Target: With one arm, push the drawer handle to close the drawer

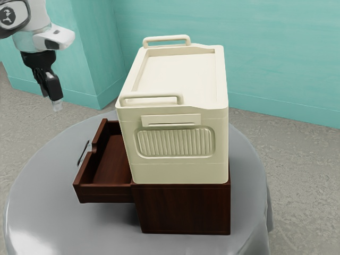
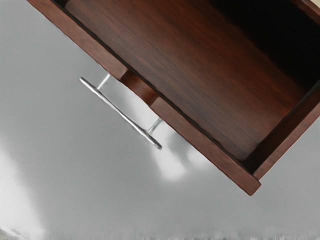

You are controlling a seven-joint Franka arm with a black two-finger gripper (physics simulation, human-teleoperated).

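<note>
Drawer (image 1: 103, 192) stands open from the cabinet (image 1: 186, 210) beneath a cream box (image 1: 175, 173), interior exposed. My hand (image 1: 57, 105), above the handle (image 2: 120, 112), grips nothing; its opening I cannot tell.

Franka arm (image 1: 33, 41) entering at the exterior view's upper left, white casing with a dark round joint cap (image 1: 8, 16), black gripper (image 1: 57, 105) hanging in the air, pointing down, slanting slightly toward the exterior view's right
</note>
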